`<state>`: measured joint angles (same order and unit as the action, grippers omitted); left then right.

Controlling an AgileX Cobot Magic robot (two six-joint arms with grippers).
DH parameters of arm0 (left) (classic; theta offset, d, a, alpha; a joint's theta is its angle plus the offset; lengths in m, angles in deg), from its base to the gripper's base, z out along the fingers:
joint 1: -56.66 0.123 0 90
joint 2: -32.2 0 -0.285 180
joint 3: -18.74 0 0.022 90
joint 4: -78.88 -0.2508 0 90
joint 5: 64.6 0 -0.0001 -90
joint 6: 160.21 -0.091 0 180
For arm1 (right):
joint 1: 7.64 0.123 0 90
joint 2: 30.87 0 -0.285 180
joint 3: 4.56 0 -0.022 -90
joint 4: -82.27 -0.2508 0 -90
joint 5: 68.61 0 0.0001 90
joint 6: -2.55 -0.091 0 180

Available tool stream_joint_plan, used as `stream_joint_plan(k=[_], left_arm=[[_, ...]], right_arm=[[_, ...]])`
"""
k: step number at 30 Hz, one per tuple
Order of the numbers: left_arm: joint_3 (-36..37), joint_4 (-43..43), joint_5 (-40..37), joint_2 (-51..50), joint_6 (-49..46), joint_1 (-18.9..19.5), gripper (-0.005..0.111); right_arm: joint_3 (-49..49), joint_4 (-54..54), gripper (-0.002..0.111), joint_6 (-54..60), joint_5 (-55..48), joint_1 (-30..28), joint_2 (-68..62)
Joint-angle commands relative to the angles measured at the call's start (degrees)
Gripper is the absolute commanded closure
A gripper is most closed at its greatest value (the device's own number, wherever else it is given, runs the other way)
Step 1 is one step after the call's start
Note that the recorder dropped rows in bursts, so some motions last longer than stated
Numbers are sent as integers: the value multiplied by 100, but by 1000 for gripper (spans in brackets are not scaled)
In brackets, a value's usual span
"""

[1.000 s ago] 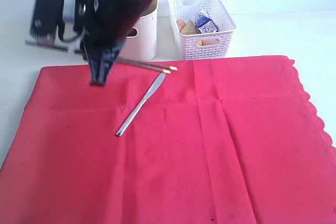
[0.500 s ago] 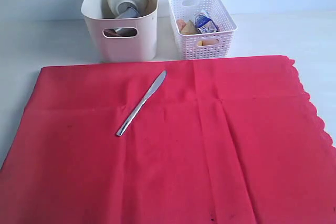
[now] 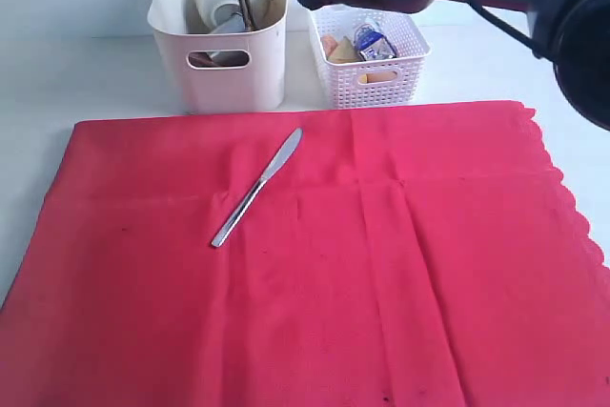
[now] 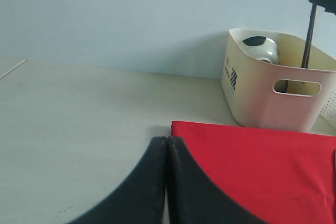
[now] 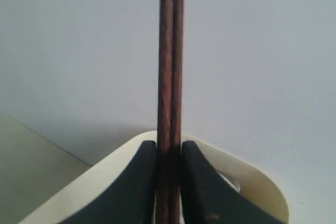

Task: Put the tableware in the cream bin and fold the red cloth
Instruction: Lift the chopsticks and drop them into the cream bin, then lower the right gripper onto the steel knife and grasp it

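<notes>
You are clamping the right gripper (image 5: 169,150) on the pair of dark brown chopsticks (image 5: 170,51). It is holding them upright so that they are pointing down into the tall cream plastic bin (image 3: 229,78), which is standing near the white table's (image 3: 105,73) far edge and holding other tableware. The silver table knife (image 3: 257,188) is lying on the large red fabric cloth (image 3: 381,264), toward its far left corner, and is probably next. Your left gripper (image 4: 167,145), jaws together, is held well away from that corner.

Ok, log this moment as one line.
right end effector: shut on chopsticks, over cream bin | left end effector: shut, empty | knife: lying on red cloth | cloth: spread, unfolded
</notes>
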<state>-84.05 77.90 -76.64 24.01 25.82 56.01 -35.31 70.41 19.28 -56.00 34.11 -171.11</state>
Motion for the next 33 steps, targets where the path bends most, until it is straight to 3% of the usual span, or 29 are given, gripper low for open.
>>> stream_joint_plan(k=[1, 8, 13, 19, 24, 27, 31, 33], left_arm=[[1, 35, 19, 40, -6, 7, 104], [1, 35, 19, 40, -6, 7, 104], [1, 35, 19, 40, -6, 7, 104], [1, 35, 19, 40, -6, 7, 104], [1, 35, 19, 40, -6, 7, 104], [1, 35, 19, 40, -6, 7, 104], [1, 35, 19, 40, -6, 7, 104], [1, 35, 19, 40, -6, 7, 104]], right_arm=[[-94, -84, 77, 6, 55, -21, -42], [-94, -136, 51, -26, -260, -35, 101], [-94, 27, 49, 75, -1656, -77, 555], [-94, 697, 60, 127, -3409, -86, 1357], [-94, 969, 81, 597, -4705, -86, 1888], [-94, 683, 94, 1996, -5945, -16, 2088], [-55, -648, 106, 3959, -8100, 28, 2063], [89, -1040, 107, 4304, -8257, 28, 1955]])
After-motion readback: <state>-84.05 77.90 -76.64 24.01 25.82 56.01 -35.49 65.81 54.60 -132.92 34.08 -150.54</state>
